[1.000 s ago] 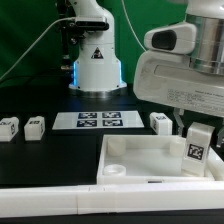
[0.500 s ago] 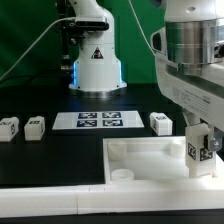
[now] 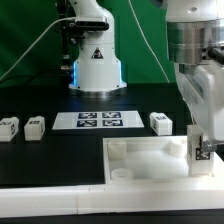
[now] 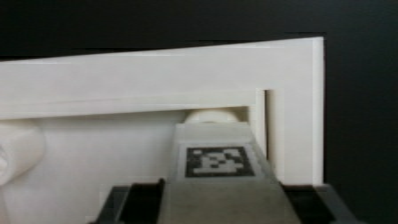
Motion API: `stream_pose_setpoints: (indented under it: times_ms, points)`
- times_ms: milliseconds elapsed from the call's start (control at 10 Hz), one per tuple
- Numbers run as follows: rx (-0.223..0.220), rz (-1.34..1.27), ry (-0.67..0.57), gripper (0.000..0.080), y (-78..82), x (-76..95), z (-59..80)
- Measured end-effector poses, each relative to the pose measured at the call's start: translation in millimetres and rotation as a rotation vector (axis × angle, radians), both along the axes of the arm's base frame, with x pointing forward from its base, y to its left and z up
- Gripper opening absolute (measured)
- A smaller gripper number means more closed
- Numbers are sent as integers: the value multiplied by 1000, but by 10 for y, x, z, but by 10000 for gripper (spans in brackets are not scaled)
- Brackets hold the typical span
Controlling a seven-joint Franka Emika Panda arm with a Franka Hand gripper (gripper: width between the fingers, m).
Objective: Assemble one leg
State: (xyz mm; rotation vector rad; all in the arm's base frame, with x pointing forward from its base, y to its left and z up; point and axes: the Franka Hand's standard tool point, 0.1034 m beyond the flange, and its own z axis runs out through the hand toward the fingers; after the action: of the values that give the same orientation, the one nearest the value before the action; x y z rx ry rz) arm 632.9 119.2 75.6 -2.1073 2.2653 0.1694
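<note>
Claw (image 3: 199, 140) is pinching one leg (image 3: 201, 153) at the lower right of the exterior view. It is holding the leg upright with a tag face pointing toward the camera. The leg is hanging over the exterior view's right end of the white tray piece (image 3: 140, 158), low against the tray's near rim. Can't tell whether its base is touching the tray.

Wrist view is showing the same grasp. Dark fingers (image 4: 134, 205) are sitting on either side of the leg (image 4: 217, 158), pressing on its flanks, and its tag is facing the camera. A round corner socket (image 4: 214, 117) is peeking out just past the leg, beside the tray piece's raised rim (image 4: 294, 110).

Three loose legs are lying on the black counter (image 3: 50, 155). The first loose leg (image 3: 10, 126) and second loose leg (image 3: 34, 125) are sitting near each other at the exterior view's far left. The third loose leg (image 3: 160, 122) is sitting just to the exterior view's right of the marker board (image 3: 100, 121), mid frame. All three are lying apart from the tray piece.
</note>
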Motion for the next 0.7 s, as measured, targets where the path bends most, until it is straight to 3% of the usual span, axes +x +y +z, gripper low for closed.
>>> stream_pose_setpoints:
  times_ms: [100,200,300,400,500,700]
  points:
    - [0,2,0,390,3,-2,-3]
    - [2,64,-6,390,9,-5,-5]
    - [7,171,-12,563,39,-38,-22]
    - [12,318,-22,563,68,-67,-36]
    - [19,460,-37,634,86,-71,-38]
    - [28,648,-57,646,66,-70,-43]
